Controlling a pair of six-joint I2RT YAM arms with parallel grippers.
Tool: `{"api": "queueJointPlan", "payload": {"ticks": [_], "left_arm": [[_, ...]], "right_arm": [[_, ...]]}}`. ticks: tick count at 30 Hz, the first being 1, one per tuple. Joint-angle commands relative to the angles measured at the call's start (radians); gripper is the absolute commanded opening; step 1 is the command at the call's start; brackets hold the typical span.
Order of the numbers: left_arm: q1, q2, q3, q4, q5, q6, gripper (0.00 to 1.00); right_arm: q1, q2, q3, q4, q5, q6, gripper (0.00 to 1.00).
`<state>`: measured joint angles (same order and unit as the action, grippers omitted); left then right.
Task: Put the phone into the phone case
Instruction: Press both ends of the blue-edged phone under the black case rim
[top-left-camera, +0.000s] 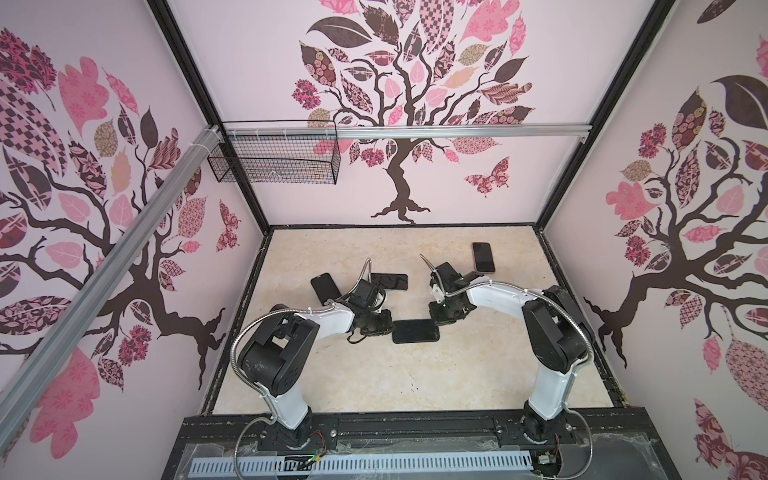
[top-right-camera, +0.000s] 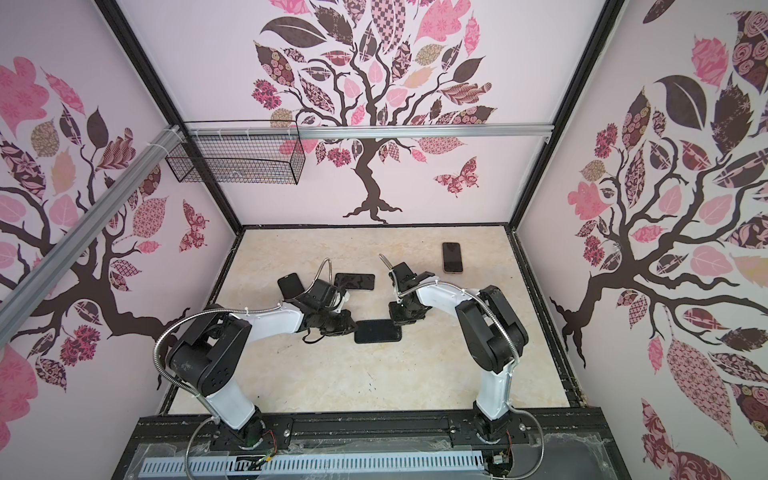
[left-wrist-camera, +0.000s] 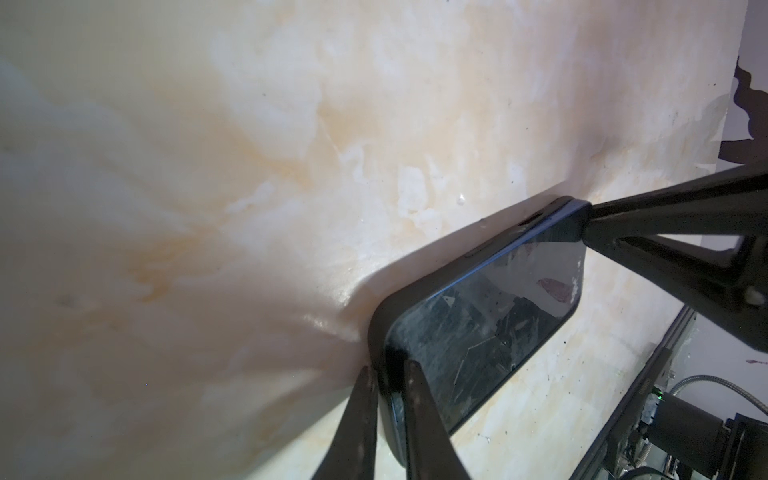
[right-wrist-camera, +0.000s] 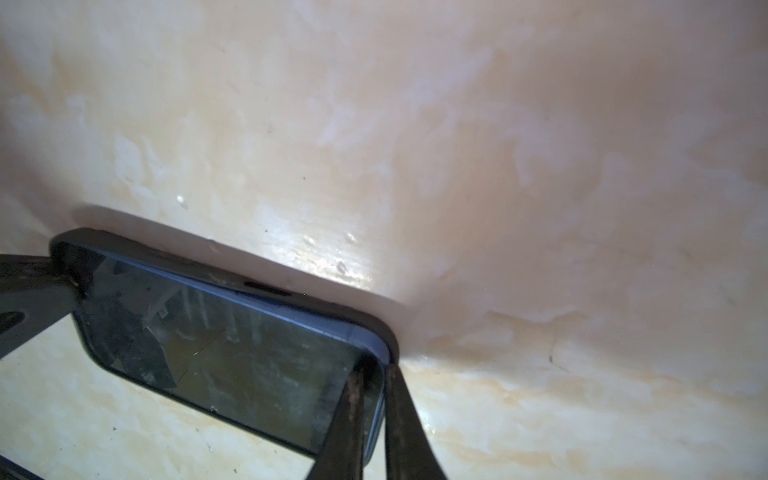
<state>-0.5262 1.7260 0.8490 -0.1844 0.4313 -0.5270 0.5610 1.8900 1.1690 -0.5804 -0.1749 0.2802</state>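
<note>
Top views both show a cream, marble-patterned table (top-left-camera: 415, 374) boxed in by pale walls (top-left-camera: 257, 83) printed with pink and brown trees. A wire basket (top-left-camera: 274, 160) hangs from an aluminium rail (top-left-camera: 457, 132) at the back left. A spare phone (top-left-camera: 483, 257) lies back right. Two dark slabs (top-left-camera: 389, 281), phones or cases, lie behind the left arm (top-left-camera: 328, 320).

The phone (top-left-camera: 415, 331) lies flat and screen up at mid-table, inside the black phone case (left-wrist-camera: 376, 328). In the right wrist view its blue edge stands slightly proud of the case rim along one long side.

Both arms rise from the front rail (top-left-camera: 415, 432) with elbows bent high. The forearms angle inward, the right arm (top-left-camera: 494, 297) mirroring the left, and the wrists drop low at opposite short ends of the phone. The left hand (left-wrist-camera: 388, 368) is closed over its end, one finger on the glass and the other outside the case wall. The right hand (right-wrist-camera: 374, 370) pinches the far end in the same way.
</note>
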Motion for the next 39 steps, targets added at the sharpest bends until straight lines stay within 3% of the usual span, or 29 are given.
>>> {"api": "queueJointPlan", "payload": {"ticks": [1, 39], "left_arm": [[-0.032, 0.040, -0.002, 0.033, 0.011, 0.008, 0.14], [-0.032, 0.031, -0.017, 0.033, -0.004, 0.008, 0.14]], "right_arm": [[0.101, 0.369, -0.132, 0.184, -0.005, -0.006, 0.12], [0.117, 0.387, -0.130, 0.169, 0.019, -0.011, 0.14]]}}
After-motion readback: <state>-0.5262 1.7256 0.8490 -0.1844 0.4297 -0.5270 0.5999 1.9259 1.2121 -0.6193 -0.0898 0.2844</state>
